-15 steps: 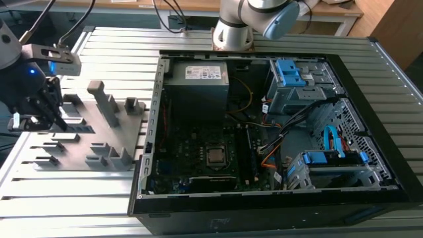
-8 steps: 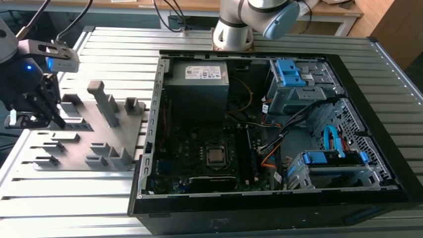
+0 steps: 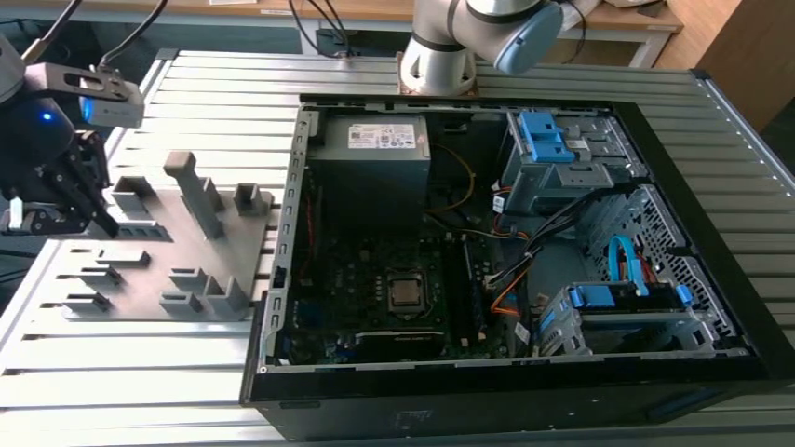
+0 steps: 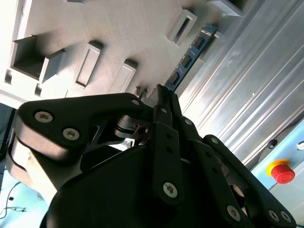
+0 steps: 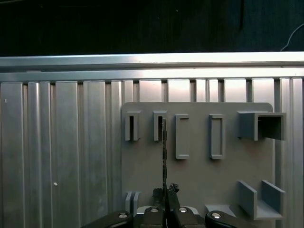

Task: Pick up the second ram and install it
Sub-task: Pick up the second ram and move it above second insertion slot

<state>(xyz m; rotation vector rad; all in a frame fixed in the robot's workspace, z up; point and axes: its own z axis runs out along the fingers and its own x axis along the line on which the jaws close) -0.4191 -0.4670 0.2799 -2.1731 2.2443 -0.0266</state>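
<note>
Black gripper (image 4: 159, 92) linkage sits closest to the lens in the second wrist view. Its jaws are clamped on one end of the second ram (image 4: 190, 54). The slim blue-green board with dark chips juts out past the fingers (image 4: 166, 128), over a grey surface. Largest item in the scene is the ribbed aluminium table (image 3: 125, 372), which carries everything. On it, toward the exterior view's right, lies an open black computer case (image 3: 497, 405) on its side. The motherboard (image 3: 372, 265) is exposed and a power supply (image 3: 369, 158) sits at the far end. A bright blue flat cable (image 3: 621, 265) runs near the drive cage. The arm's base (image 3: 435, 60) stands on the table behind the case. Just beside the case, on the exterior view's left, lies the grey fixture plate (image 3: 162, 270) with its raised blocks and slots. The gripper (image 3: 69, 216) hangs over that plate's outer edge, well apart from the motherboard. In the first wrist view the gripper (image 5: 165, 194) holds the ram (image 5: 164, 152) edge-on, a thin dark line across the plate (image 5: 199, 175). Its far end is at a narrow slot block (image 5: 159, 126); whether it sits in the slot cannot be told. Smallest item is a red button (image 4: 283, 172), beyond the table edge in the second wrist view.
</note>
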